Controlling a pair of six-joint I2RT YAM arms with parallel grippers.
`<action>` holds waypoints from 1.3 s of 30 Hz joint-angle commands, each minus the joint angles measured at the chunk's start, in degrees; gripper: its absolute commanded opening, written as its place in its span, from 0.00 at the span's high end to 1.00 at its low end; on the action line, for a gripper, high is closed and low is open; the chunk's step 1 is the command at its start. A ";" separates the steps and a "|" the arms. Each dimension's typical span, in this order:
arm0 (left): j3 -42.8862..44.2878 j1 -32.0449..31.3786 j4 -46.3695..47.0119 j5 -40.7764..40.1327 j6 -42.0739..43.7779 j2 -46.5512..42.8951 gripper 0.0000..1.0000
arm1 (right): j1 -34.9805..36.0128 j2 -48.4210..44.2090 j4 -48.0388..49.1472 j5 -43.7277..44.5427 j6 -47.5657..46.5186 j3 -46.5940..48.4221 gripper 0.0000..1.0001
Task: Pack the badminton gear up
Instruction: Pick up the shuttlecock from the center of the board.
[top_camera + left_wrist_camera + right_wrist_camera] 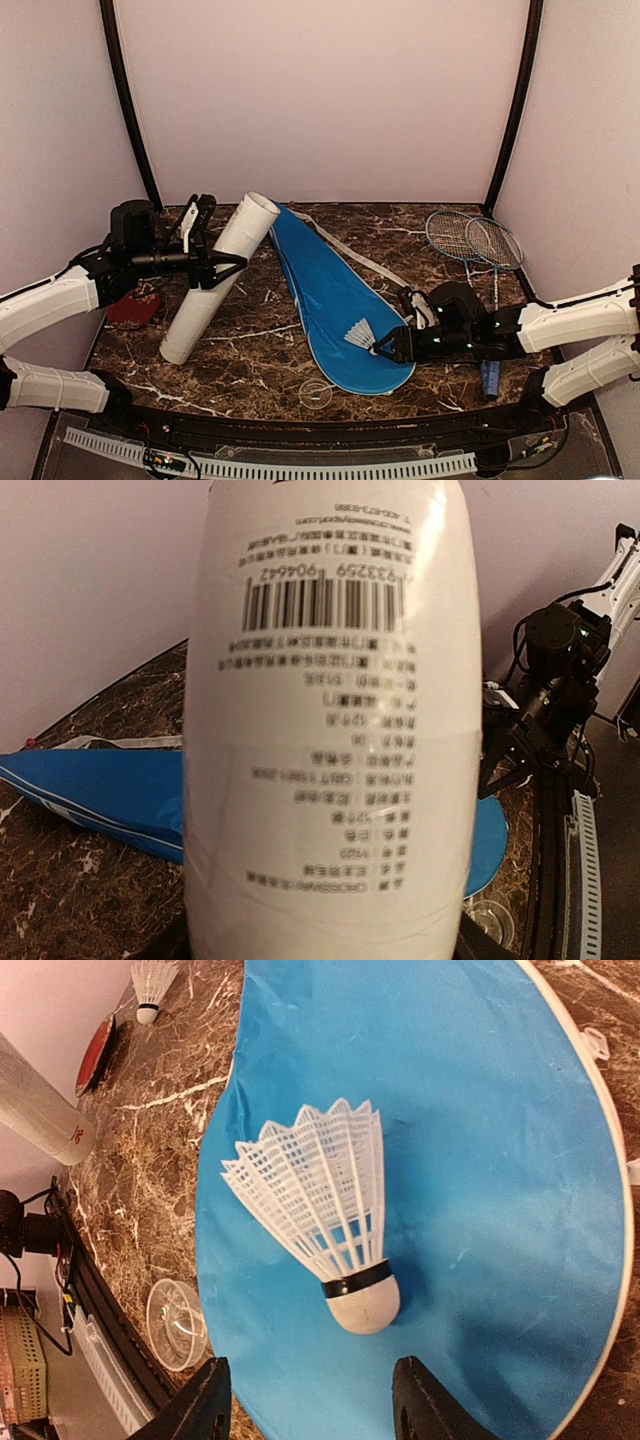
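Observation:
My left gripper [214,264] is shut on the long white tube [220,275], which slants from an open mouth at the back to its end at the front left. That tube [330,730] fills the left wrist view and hides the fingers. The blue cover [325,285] lies flat mid-table. A white shuttlecock [320,1210] lies on it, cork towards my right gripper [315,1412], which is closing right by it. A second shuttlecock [152,985] lies far left. Two rackets [470,240] lie at the back right.
A small red oval object [135,308] lies on the left edge beside the left arm. A clear round cap [316,393] sits on the marble near the front edge, beside the cover's tip. Side walls stand close on both sides.

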 commanded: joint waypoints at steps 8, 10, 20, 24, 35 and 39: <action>1.27 -0.45 1.18 -0.31 1.15 -2.24 0.36 | 5.00 6.15 5.96 12.98 -11.77 -0.10 0.48; 1.28 -0.53 1.15 -0.24 1.16 -2.15 0.36 | 5.68 7.45 6.62 12.98 -11.77 0.39 0.48; 1.37 -0.58 1.27 -0.16 1.16 -1.84 0.36 | 8.90 14.48 7.80 12.98 -11.77 3.03 0.48; 1.37 -0.60 1.27 -0.25 1.24 -1.77 0.36 | 9.48 17.35 7.37 12.98 -11.77 5.01 0.48; 1.37 -0.65 1.34 0.05 1.16 -1.67 0.36 | 9.76 21.36 6.64 30.69 -28.08 6.55 0.43; 1.40 -0.59 1.32 0.05 1.16 -1.59 0.36 | 9.73 24.11 6.95 32.23 -28.77 7.49 0.39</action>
